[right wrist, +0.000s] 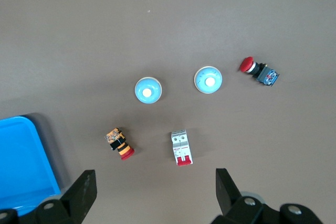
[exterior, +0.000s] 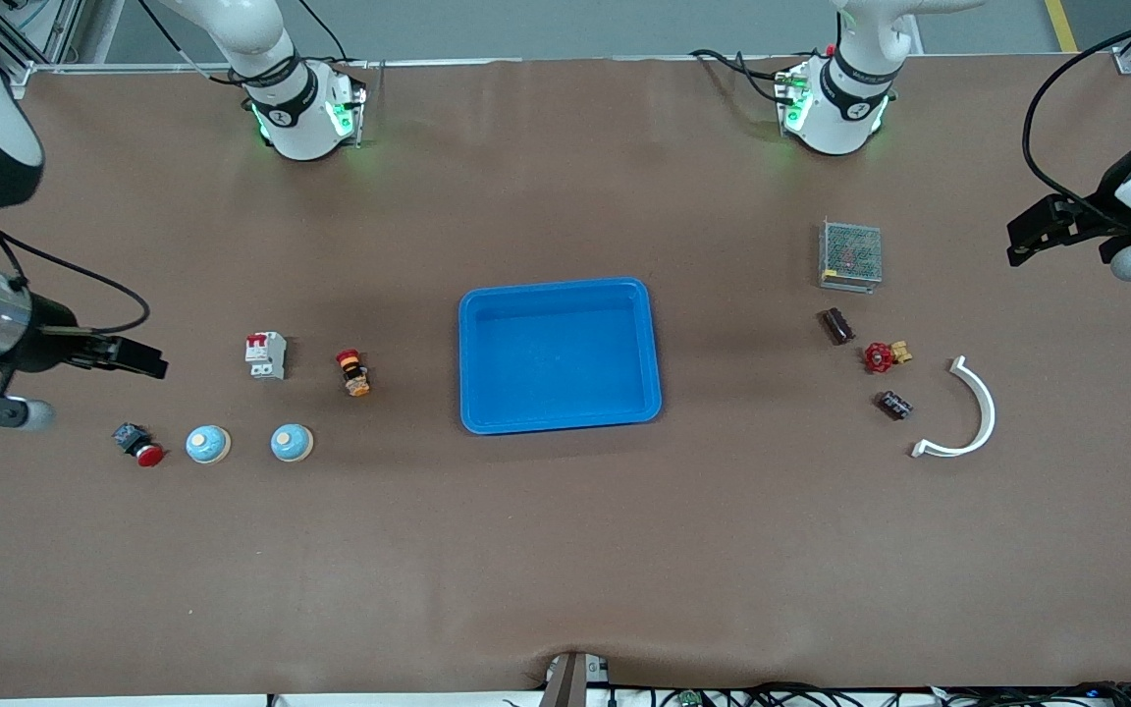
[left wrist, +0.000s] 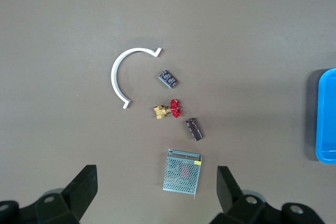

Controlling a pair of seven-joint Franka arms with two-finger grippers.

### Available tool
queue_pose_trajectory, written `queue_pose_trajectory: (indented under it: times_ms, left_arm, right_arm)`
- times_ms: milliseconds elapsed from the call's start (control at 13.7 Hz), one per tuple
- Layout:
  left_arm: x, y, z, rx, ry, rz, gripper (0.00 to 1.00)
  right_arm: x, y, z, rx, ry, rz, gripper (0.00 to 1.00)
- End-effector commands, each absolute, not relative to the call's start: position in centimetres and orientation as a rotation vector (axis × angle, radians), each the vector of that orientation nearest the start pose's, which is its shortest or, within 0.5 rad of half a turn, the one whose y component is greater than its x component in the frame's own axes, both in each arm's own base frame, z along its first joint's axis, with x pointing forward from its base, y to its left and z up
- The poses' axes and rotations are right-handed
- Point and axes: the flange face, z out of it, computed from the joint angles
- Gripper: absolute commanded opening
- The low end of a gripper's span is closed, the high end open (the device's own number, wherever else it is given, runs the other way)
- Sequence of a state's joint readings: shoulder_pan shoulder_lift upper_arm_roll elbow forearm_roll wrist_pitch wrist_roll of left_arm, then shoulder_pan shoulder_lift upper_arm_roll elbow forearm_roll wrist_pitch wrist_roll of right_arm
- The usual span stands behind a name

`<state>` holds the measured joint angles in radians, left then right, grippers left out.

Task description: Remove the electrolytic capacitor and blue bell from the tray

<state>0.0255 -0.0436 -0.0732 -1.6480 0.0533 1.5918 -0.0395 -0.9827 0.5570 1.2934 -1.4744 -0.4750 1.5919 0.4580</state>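
Observation:
Two dark capacitors lie toward the left arm's end of the table, one (exterior: 835,326) near a metal power supply, one (exterior: 896,405) nearer the front camera. Both show in the left wrist view (left wrist: 194,129) (left wrist: 168,78). Two light-blue bells (exterior: 207,444) (exterior: 292,443) stand toward the right arm's end, also in the right wrist view (right wrist: 208,80) (right wrist: 148,91). The blue tray (exterior: 560,293) sits in the middle, empty. My left gripper (exterior: 1022,239) (left wrist: 155,182) hangs open and empty high over its end. My right gripper (exterior: 145,359) (right wrist: 155,184) hangs open and empty high over its end.
Near the capacitors lie a perforated power supply (exterior: 850,254), a red-handled brass valve (exterior: 886,355) and a white curved bracket (exterior: 968,412). Near the bells lie a white circuit breaker (exterior: 266,355), an orange-and-red button (exterior: 353,373) and a red pushbutton (exterior: 138,445).

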Motion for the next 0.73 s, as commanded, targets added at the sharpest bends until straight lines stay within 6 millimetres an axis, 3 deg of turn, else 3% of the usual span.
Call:
queue_pose_trajectory:
  times_ms: [0,219,656]
  left_arm:
    - [54.4,-2.3,61.4,-3.103,0.044,0.036,1.0]
    - [54.6,-2.4,61.0,-3.101,0.049,0.05,1.0]
    - [54.5,-2.5,60.5,-3.1,0.046,0.069,1.0]
  right_arm:
    - [61.4,-1.4,53.4,-3.1,0.248,0.038,1.0]
    - [61.3,-1.3,53.4,-3.099,0.242,0.038,1.0]
    - [61.5,1.0,54.1,-3.139,0.177,0.041,1.0]
